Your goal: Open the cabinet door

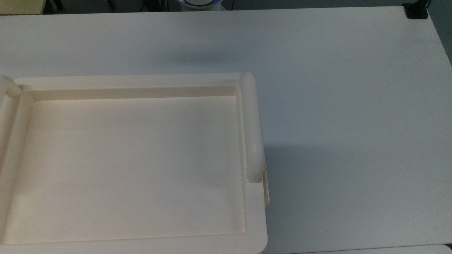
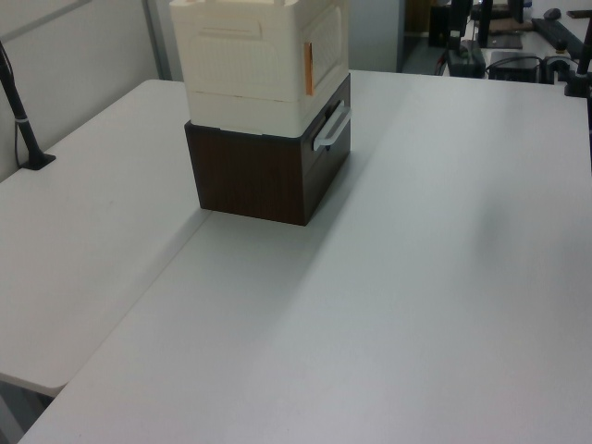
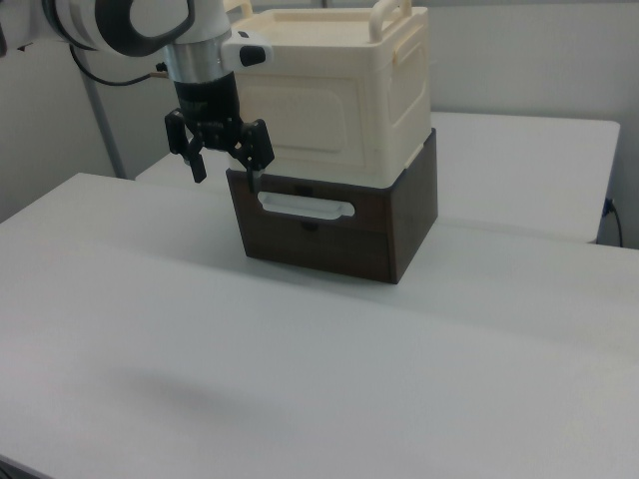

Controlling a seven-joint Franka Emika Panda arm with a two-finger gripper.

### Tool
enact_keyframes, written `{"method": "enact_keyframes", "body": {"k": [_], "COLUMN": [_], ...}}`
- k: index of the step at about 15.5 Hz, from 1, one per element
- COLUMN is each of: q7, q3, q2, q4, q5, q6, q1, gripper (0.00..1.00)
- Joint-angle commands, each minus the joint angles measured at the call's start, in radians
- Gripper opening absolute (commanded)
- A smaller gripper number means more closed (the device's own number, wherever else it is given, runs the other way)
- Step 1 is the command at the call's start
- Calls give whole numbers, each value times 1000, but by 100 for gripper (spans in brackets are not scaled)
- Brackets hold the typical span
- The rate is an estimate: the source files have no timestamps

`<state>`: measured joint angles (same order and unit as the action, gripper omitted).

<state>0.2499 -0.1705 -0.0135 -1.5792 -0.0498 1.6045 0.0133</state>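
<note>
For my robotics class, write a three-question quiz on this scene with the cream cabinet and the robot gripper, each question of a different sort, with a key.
1. True or false: in the right view the gripper is clamped on the white drawer handle.
2. Multiple choice: the cream cabinet rests on A) the bare white table, B) a dark brown drawer box, C) a chair.
3. Fill in: the gripper's fingers are ____.

Key:
1. False; it hangs in front of the cabinet door, holding nothing.
2. B.
3. Open.
</note>
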Motion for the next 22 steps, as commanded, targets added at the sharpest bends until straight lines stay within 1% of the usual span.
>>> {"method": "enact_keyframes", "body": {"k": [1, 15, 20, 22], "q7": [-20, -18, -20, -5], "q3": [-7, -7, -7, -12], "q2": [-8, -8, -9, -8], "q4": [-19, -19, -19, -19], "q5": [16, 16, 8, -13], "q6": [20, 20, 20, 25], "q1": [16, 17, 14, 8], "gripper": [100, 100, 100, 100]}}
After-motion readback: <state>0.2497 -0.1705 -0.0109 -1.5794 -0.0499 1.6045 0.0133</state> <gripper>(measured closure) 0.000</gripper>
